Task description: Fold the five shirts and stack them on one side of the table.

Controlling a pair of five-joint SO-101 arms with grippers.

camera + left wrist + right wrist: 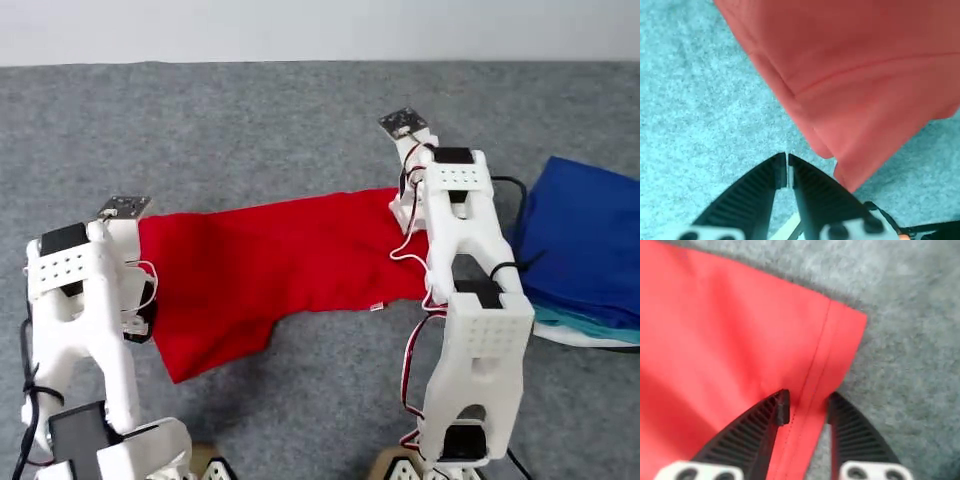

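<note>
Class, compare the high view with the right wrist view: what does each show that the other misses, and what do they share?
High view: the whole red shirt spread across the table, and a folded stack topped by a blue shirt beside the right arm. Right wrist view: the right gripper open, astride the shirt's stitched hem. Shared: the red shirt and the grey table.

Far strip of table (250, 120) wide open, bare grey carpet. Red shirt (270, 260) sprawled across middle, end to end between arms. Right arm (470, 300) walls off folded stack (585, 240) at right edge. Small open patch in front of shirt.
</note>
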